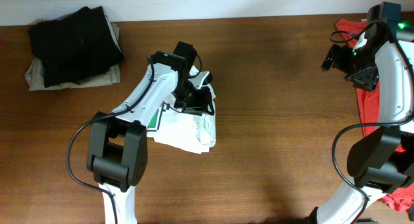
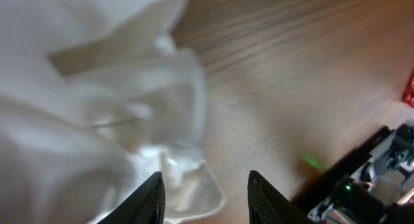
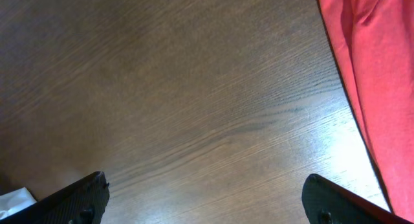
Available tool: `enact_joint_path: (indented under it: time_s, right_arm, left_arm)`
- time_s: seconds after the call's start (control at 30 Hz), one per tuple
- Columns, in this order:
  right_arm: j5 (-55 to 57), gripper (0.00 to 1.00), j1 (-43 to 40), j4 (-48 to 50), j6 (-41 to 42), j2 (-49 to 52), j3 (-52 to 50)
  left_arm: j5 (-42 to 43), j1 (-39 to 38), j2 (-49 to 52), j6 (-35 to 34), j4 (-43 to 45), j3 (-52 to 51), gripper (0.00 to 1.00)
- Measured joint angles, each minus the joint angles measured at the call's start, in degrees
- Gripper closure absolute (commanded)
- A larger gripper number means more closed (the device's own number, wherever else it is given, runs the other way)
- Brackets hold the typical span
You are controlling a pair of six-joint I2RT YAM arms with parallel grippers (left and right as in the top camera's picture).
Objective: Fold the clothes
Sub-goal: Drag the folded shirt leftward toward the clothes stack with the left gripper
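The white T-shirt (image 1: 187,127) lies crumpled in a bunch at the middle left of the table, a bit of green print showing at its left edge. My left gripper (image 1: 194,98) hangs over the bunch's far part. In the left wrist view the white cloth (image 2: 116,107) fills the left side, and the open fingers (image 2: 206,185) straddle a cloth edge without closing on it. My right gripper (image 1: 336,56) is at the far right, open and empty; its wrist view (image 3: 204,191) shows bare wood between the fingers.
A red shirt (image 1: 378,101) lies along the right edge, also visible in the right wrist view (image 3: 372,68). A folded black and beige pile (image 1: 74,46) sits at the far left corner. The table (image 1: 278,153) is brown wood.
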Motion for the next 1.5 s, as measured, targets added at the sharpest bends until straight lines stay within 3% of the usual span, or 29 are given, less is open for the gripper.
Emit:
enact_joint_path:
  time_s: [0.1, 0.13, 0.2, 0.27, 0.37, 0.53, 0.8, 0.87, 0.93, 1.07, 1.23, 1.37, 1.5]
  right_arm:
    - [0.02, 0.01, 0.0, 0.0, 0.0, 0.0, 0.0]
    - [0.0, 0.01, 0.0, -0.02, 0.02, 0.0, 0.0]
    - [0.0, 0.01, 0.0, -0.02, 0.0, 0.0, 0.0]
    - [0.0, 0.01, 0.0, -0.02, 0.0, 0.0, 0.0]
    - [0.0, 0.01, 0.0, -0.02, 0.0, 0.0, 0.0]
    - [0.0, 0.01, 0.0, -0.04, 0.0, 0.0, 0.0]
    - [0.0, 0.01, 0.0, -0.02, -0.02, 0.0, 0.0]
    - [0.0, 0.01, 0.0, 0.0, -0.02, 0.0, 0.0]
    - [0.0, 0.01, 0.0, 0.0, -0.02, 0.0, 0.0]
    - [0.0, 0.01, 0.0, -0.09, -0.04, 0.0, 0.0]
    - [0.0, 0.01, 0.0, 0.0, 0.0, 0.0, 0.0]
    - [0.0, 0.01, 0.0, 0.0, 0.0, 0.0, 0.0]
    - [0.0, 0.01, 0.0, -0.02, 0.02, 0.0, 0.0]
  left_arm:
    - [0.0, 0.92, 0.04, 0.0, -7.78, 8.55, 0.61]
    - [-1.38, 3.56, -0.7, 0.0, -11.56, 15.08, 0.53]
    - [-3.98, 7.02, -1.44, -0.17, -15.56, 18.95, 0.54]
    - [-6.6, 10.4, -1.62, -0.22, -15.76, 18.91, 0.74]
    - [-7.74, 9.92, -0.52, -1.25, -13.84, 17.0, 0.89]
    - [-7.45, 3.19, 7.06, -3.19, -9.11, 14.43, 0.9]
    - [-7.1, -4.09, 13.4, -7.28, 7.41, 14.14, 0.91]
    - [-7.06, -5.2, 13.4, -7.48, 10.29, 14.16, 0.99]
    - [-6.36, -5.81, 13.4, -7.56, 8.02, 14.58, 0.99]
    - [-6.47, -4.9, 12.41, -4.61, -6.03, 25.18, 0.93]
    - [-15.08, -3.58, 3.78, -2.97, -22.01, 35.12, 0.93]
    - [-18.05, -3.28, 3.41, -4.79, -21.31, 26.05, 0.93]
    - [-15.91, -3.78, 4.92, -8.96, -3.02, 6.01, 0.94]
